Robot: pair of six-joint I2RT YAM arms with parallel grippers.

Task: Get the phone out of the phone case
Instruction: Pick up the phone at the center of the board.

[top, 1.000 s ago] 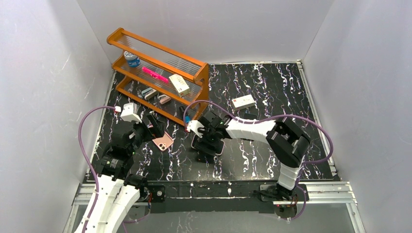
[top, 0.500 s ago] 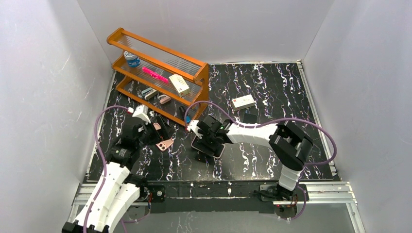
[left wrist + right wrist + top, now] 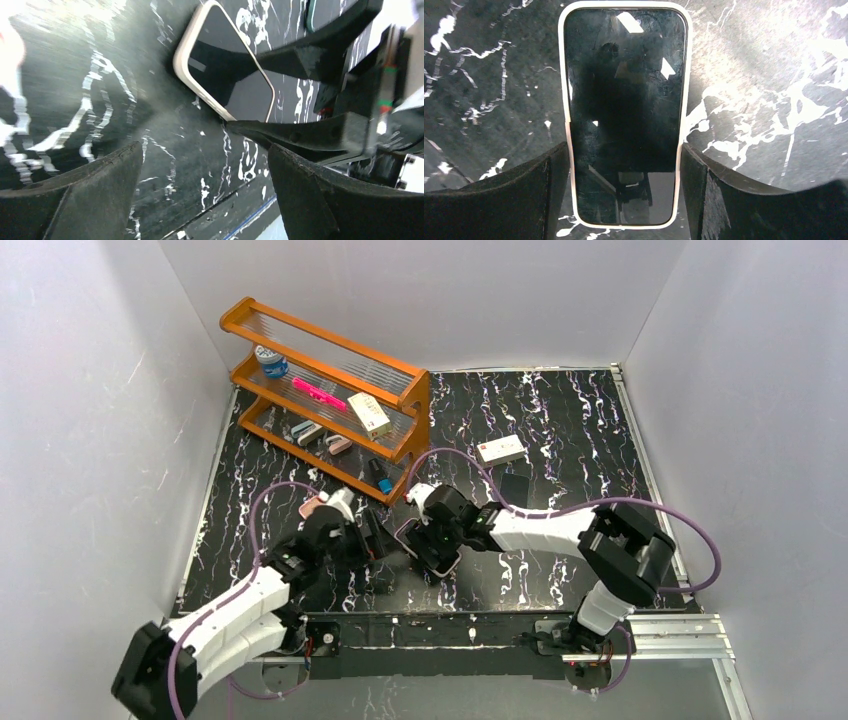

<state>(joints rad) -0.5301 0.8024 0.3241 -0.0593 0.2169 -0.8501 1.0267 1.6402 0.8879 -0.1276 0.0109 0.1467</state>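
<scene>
The phone lies face up on the black marbled table, with a dark screen and a pale rim that may be its case. My right gripper straddles its lower half, one finger pressed against each long edge. In the top view the right gripper covers most of the phone. My left gripper is open just left of it. In the left wrist view, the left gripper holds nothing and the phone's corner lies ahead. A pink flat piece lies on the table, partly hidden by the left arm.
An orange shelf rack stands at the back left, holding a bottle, a pink marker and a box. A white box and a small black item lie behind the right arm. Grey walls close three sides.
My left arm has swung right, away from the pink piece, and its open gripper now sits beside the phone. The pink piece stays behind. The right gripper remains on the phone.
</scene>
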